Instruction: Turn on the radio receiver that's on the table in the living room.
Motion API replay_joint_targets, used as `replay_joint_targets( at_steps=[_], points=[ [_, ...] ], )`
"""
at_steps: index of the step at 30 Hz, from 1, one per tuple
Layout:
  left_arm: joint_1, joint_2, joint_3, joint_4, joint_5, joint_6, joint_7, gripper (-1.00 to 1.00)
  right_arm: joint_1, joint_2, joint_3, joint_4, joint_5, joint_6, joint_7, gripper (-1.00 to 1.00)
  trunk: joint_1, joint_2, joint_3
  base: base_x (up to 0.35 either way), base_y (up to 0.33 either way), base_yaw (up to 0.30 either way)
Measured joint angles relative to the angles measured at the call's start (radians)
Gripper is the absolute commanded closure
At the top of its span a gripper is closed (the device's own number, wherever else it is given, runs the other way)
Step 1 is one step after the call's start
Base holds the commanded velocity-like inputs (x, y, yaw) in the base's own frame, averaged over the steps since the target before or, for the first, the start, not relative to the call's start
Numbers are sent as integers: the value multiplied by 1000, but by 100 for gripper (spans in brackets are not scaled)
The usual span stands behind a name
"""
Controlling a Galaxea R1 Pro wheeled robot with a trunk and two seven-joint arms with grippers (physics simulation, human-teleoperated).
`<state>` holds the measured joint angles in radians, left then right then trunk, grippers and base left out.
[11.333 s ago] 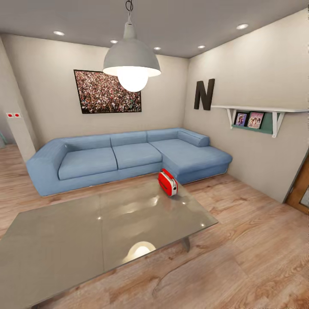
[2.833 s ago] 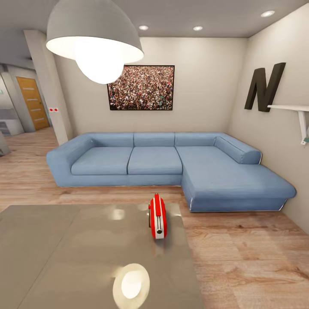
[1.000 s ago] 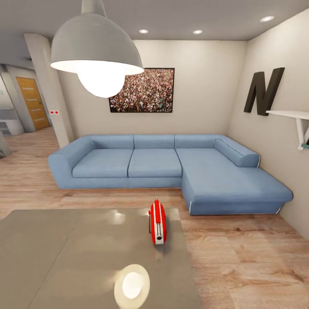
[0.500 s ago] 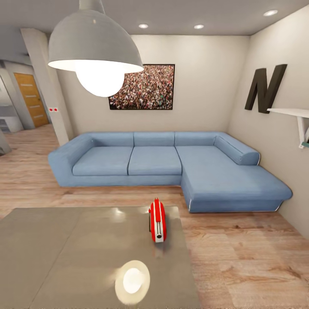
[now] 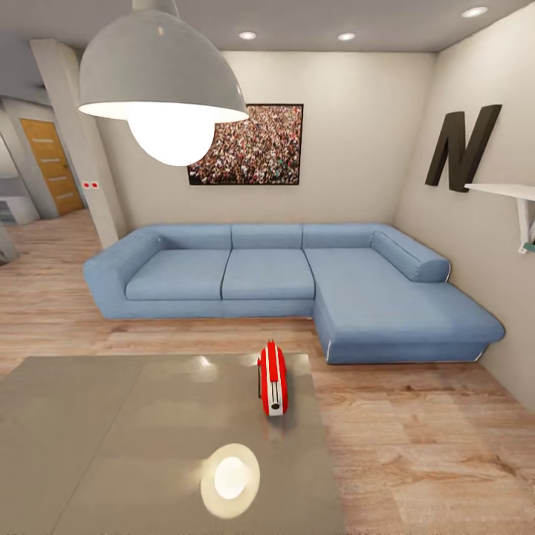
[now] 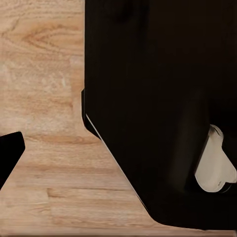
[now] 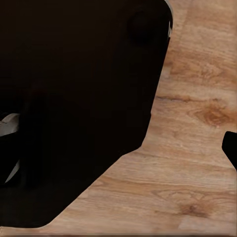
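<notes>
Radio (image 5: pixel 273 378), lower centre, upright on worktop (image 5: pixel 111 438) (far edge): close in squarely; claw states untellable.

You see a glossy, glass-like table (image 5: pixel 111 446) mirroring the lamp, a shiny red radio receiver (image 5: pixel 272 377) with a silvery end, a matt blue cloth sofa (image 5: pixel 297 282), and a wood-plank floor (image 5: pixel 431 446).

The radio receiver (image 5: pixel 272 379) stands on the table (image 5: pixel 111 438), near its far right corner. Behind the table, the sofa (image 5: pixel 282 279) runs along the back wall under the picture (image 5: pixel 247 145); the pendant lamp (image 5: pixel 160 82) hangs above the table.
</notes>
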<state>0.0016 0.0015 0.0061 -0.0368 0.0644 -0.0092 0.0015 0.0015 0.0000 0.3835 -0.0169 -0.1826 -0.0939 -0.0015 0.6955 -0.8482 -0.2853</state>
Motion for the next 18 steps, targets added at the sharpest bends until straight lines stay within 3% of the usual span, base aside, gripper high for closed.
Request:
replay_joint_targets(
  at_steps=[18],
  points=[
    [0, 0, 0, 0, 0, 0, 0, -100, 0, -1, 0, 0, -4, 0, 0, -100, -69, 126, 27, 0, 0, 0]
  ],
)
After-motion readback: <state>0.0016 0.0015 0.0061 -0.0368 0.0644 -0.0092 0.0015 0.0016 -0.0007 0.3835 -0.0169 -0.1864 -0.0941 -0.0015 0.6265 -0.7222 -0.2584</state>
